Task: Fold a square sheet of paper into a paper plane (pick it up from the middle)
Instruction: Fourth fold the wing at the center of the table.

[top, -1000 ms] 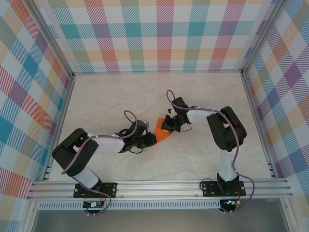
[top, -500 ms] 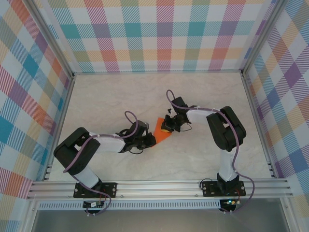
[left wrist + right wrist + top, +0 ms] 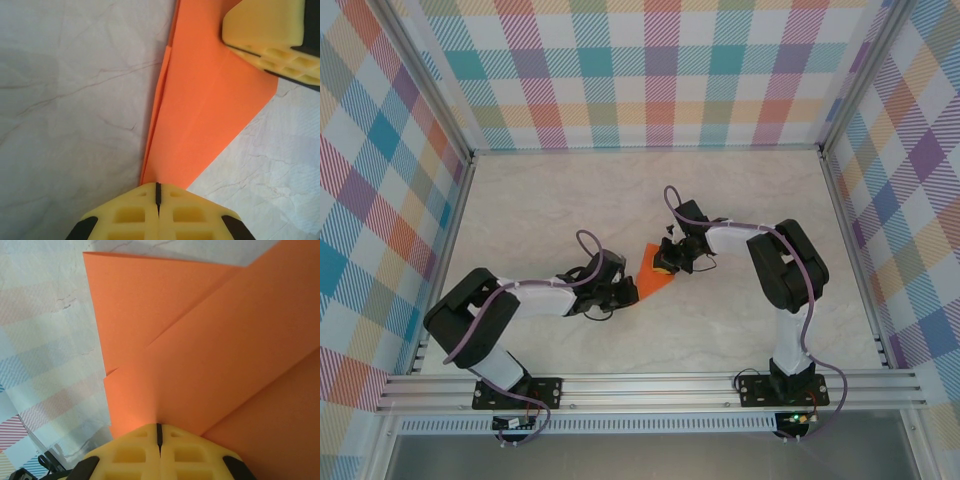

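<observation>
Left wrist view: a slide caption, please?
Left gripper shut on the folded orange paper, right gripper clamping its far end.

Top ext. cam: fixed high behind both arm bases, looking down and fwd over the pale marbled table (image 3: pixel 550 210), distant, with the folded bright orange paper (image 3: pixel 653 272) small at centre. L wrist cam looks v. close along the left gripper (image 3: pixel 157 200) onto that paper; R wrist cam sits closer yet behind the right gripper (image 3: pixel 159 445), paper across most of frame. Shared: all three take in the paper; L wrist view also catches a yellow finger (image 3: pixel 265 30) of the right gripper.
</observation>
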Action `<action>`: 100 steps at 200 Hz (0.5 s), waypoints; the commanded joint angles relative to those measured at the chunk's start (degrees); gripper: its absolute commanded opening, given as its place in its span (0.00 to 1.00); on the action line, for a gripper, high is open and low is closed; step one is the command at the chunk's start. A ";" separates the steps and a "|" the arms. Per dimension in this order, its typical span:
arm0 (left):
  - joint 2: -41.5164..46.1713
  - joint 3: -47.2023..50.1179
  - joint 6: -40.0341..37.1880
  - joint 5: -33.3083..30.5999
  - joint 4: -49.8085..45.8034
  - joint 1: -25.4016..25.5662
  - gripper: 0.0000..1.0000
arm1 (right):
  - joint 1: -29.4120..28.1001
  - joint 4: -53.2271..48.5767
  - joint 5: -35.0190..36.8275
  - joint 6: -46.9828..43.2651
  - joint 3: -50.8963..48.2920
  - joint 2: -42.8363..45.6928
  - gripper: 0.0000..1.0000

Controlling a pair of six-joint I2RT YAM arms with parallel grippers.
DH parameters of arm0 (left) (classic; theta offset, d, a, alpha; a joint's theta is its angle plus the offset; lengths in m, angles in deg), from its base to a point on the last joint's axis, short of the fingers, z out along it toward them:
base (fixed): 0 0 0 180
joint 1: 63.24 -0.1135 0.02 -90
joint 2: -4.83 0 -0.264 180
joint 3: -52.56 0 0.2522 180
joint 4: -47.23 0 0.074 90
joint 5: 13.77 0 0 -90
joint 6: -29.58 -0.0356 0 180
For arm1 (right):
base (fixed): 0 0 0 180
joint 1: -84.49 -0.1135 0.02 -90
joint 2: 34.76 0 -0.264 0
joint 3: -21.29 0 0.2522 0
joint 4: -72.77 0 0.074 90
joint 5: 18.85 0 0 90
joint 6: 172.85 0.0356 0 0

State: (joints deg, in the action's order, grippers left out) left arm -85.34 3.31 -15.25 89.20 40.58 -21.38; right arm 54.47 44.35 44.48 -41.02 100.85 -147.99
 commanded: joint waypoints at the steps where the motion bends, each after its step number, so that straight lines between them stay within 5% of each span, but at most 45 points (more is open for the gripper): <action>1: 1.96 0.57 -1.05 1.89 -9.24 0.21 0.03 | 0.07 -3.30 5.49 0.89 -0.59 -3.75 0.01; 100: 0.18 -1.70 -2.45 1.68 -10.89 0.19 0.05 | 0.05 -3.45 5.49 0.79 -0.50 -4.06 0.01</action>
State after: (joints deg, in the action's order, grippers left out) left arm -83.83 2.28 -16.67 91.36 34.15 -21.38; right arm 54.47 44.33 44.41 -41.02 100.96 -148.12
